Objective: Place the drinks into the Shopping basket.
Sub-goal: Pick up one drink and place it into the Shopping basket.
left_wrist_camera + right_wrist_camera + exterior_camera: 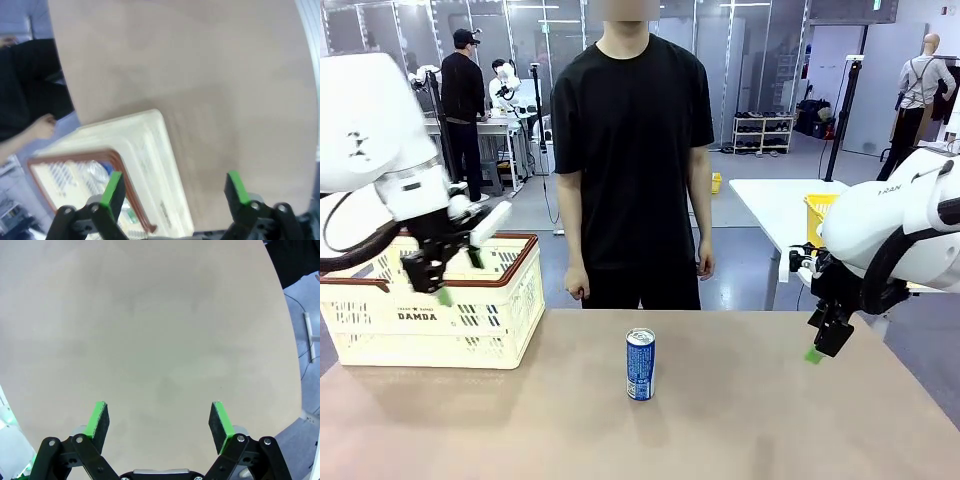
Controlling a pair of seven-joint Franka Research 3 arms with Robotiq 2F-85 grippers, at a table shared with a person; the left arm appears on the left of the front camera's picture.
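Robotics lab or test hall: grey floor, glass partitions (740, 60) across the upper frame, white worktables (770, 200), shoe rack (763, 133) at upper right, tripod stand (843, 120), person (463, 95) at upper-left bench.

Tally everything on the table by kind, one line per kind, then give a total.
Blue drink can: 1
Cream-white DAMDA Shopping basket: 1
Total: 2
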